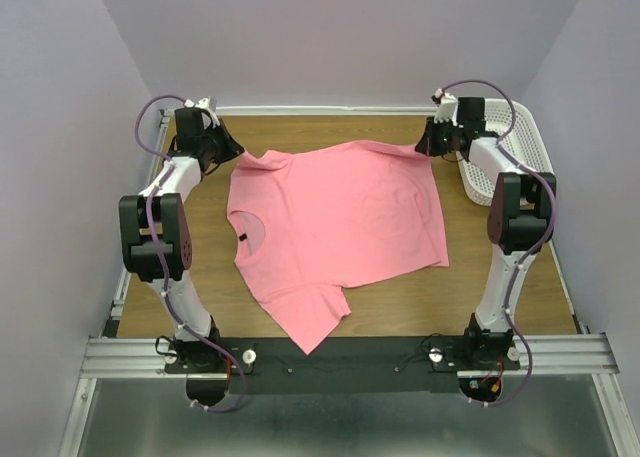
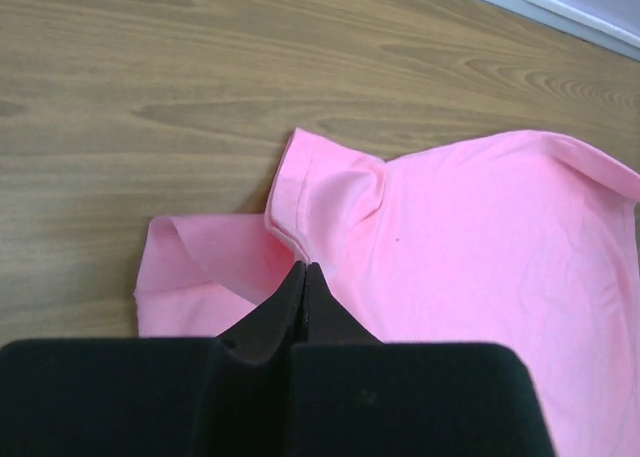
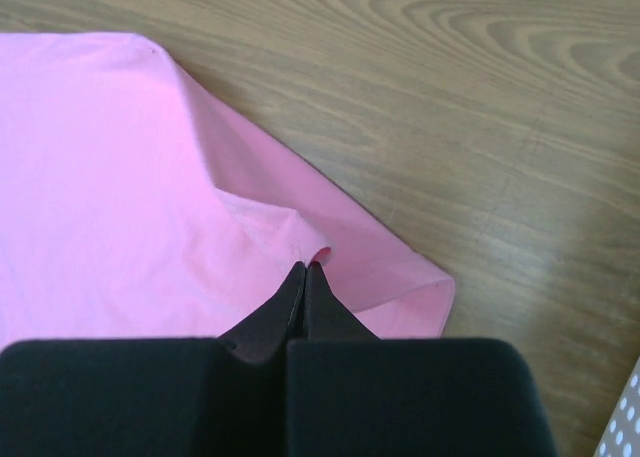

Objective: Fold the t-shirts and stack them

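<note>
Since the near sleeve [image 1: 318, 322] lies flat and unheld close to the arm bases, it marks the landing line for this fold. I judge that the far edge should be carried over toward it. Further out, the salmon-pink t-shirt [image 1: 335, 217] is spread on the table [image 1: 450, 302], neck to the left and hem to the right, with only mild creases. At its far edge the left end effector [image 2: 304, 271] is pinched closed on the cloth beside the far sleeve [image 2: 320, 192], where a small flap has curled. The right end effector [image 3: 304, 268] is clamped on the far hem corner [image 3: 400, 287], whose edge is also rolled. To do this well, lift both ends together just clear of the table, hold the span between them taut, and travel at equal pace so the crease runs straight. Beside the right arm, the white basket [image 1: 522, 147] stands at the table's far right; keep the elbow away from it.
</note>
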`<state>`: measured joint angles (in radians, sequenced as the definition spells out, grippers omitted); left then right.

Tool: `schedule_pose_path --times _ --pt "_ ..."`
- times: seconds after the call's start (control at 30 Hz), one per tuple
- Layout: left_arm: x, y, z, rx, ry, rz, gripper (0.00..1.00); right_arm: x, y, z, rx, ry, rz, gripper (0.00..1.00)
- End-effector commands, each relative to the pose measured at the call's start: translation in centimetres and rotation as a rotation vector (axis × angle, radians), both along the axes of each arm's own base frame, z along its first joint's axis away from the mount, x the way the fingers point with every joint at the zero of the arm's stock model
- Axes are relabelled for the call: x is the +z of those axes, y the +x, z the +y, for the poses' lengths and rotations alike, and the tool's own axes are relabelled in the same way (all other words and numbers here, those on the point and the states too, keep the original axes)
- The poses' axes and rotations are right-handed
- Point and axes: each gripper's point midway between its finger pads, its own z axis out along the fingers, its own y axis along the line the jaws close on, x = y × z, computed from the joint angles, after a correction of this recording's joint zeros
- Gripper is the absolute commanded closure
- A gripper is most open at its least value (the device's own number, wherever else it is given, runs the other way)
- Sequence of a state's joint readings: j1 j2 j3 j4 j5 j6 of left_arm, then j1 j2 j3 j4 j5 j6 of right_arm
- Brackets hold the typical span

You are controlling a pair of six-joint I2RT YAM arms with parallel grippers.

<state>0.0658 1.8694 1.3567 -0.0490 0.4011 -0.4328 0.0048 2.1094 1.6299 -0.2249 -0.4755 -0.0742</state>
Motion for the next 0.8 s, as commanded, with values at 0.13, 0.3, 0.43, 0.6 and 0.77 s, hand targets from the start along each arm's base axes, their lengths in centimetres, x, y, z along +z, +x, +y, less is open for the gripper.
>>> schedule_pose_path --times 0.13,0.3,0.43,0.6,0.77 --pt "4.1 -1.0 1.4 0.045 0.077 -0.095 1.0 4.7 -0.4 -2.1 0.009 0.006 -0.121 0.99" --pt "4.5 -1.9 2.0 0.068 0.104 -0.093 1.0 5.0 -0.9 -3.3 -0.001 0.001 -0.126 0.99" --pt "4.4 -2.7 2.2 0.072 0.112 -0.086 1.0 4.5 -1.1 -3.3 0.006 0.0 -0.119 0.99" --pt "3.6 -3.4 1.9 0.059 0.107 -0.071 1.0 4.2 -1.0 -3.3 0.01 0.003 -0.115 0.99" --pt "3.6 -4.0 1.9 0.057 0.108 -0.072 1.0 3.7 -0.9 -3.4 0.01 0.001 -0.108 0.99"
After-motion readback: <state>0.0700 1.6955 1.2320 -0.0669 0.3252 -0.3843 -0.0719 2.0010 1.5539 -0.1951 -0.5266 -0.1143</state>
